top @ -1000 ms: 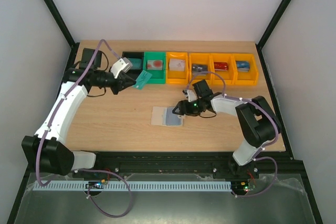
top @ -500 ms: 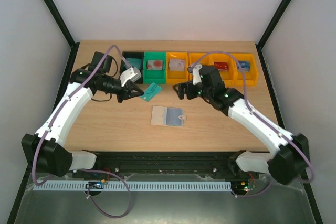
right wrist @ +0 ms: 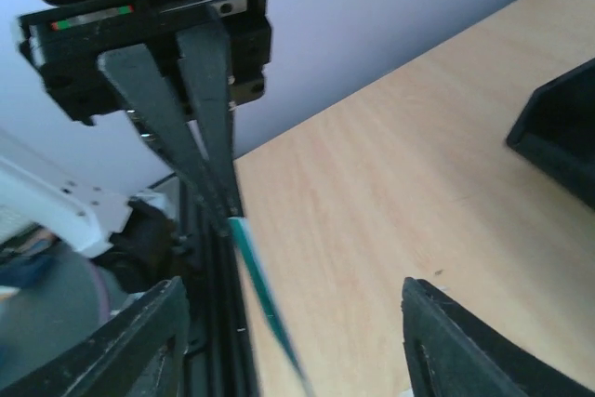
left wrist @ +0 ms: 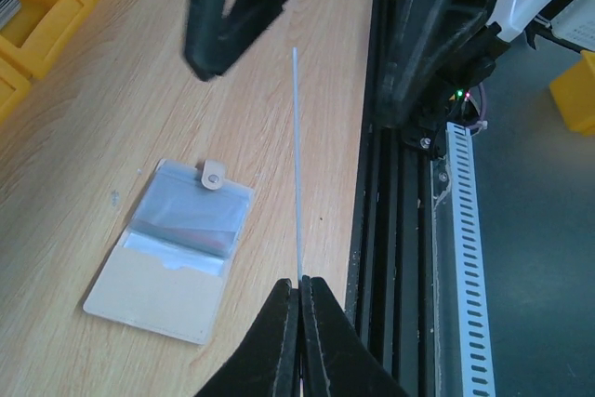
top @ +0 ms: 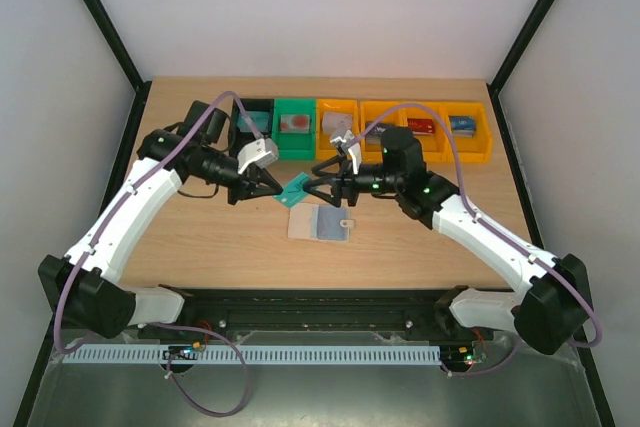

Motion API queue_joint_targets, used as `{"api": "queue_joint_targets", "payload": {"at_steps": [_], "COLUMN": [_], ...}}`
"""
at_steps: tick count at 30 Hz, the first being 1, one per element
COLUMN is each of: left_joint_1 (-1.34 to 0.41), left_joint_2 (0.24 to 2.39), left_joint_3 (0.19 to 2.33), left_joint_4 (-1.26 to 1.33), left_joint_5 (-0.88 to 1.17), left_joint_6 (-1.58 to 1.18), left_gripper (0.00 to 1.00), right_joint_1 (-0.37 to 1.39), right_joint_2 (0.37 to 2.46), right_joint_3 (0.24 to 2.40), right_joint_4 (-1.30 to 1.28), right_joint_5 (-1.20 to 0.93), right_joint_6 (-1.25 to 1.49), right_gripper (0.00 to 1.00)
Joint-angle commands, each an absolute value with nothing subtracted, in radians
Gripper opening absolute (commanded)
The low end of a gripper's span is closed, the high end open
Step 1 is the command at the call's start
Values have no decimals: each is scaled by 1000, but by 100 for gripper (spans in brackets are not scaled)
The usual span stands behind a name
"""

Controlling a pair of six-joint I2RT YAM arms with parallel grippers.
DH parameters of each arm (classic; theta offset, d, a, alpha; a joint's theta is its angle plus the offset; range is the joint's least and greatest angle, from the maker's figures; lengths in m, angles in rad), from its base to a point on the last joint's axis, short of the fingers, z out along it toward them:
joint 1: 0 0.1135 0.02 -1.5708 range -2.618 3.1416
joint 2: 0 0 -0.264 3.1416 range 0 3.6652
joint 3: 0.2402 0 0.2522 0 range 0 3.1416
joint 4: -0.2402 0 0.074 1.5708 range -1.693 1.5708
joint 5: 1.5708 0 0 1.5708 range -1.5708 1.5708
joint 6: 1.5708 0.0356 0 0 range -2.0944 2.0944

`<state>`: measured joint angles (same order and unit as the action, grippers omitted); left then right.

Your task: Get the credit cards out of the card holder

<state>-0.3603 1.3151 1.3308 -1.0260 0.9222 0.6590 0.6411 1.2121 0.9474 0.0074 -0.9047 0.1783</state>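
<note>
The left end effector (top: pixel 274 183) is pinched shut on one end of a teal card (top: pixel 294 190), which it holds in the air above the bench (top: pixel 200 237), just left of centre in the top view. The left wrist view shows this card edge-on (left wrist: pixel 297 155), a thin line rising from the closed fingers (left wrist: pixel 282 332) at the bottom of the frame.

The right end effector (top: pixel 320 185) faces it from the right with its jaws wide, one finger on each side of the card's free end. In the right wrist view the two fingers (right wrist: pixel 139 341) stand well apart at the bottom corners, with the card (right wrist: pixel 256 276) between them. Whether they touch it cannot be told.

The holder (top: pixel 320 223) lies open and flat on the bench just below the card, snap tab to the right. A row of bins (top: pixel 338 150) stands along the upper edge of the bench.
</note>
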Motion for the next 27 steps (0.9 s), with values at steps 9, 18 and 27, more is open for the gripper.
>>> {"api": "queue_joint_targets", "payload": {"at_steps": [9,18,27], "left_joint_1": [-374,-374,-374], "left_joint_2": [1295,1294,1298], "left_joint_3": [1352,1368,1369], "left_joint_4": [-1054,-1081,-1081], "left_joint_5": [977,1002,1006], "left_joint_6": [682,712,713], "left_gripper": [2,2,2], "right_joint_1": [650,660,685], "right_joint_2": [1194,1188,1202], "right_joint_3": [904,878,862], "right_joint_4": [133,173,211], "right_joint_5": [-1008,-985,-1006], "right_joint_6": [237,255,270], "right_gripper": [17,17,4]}}
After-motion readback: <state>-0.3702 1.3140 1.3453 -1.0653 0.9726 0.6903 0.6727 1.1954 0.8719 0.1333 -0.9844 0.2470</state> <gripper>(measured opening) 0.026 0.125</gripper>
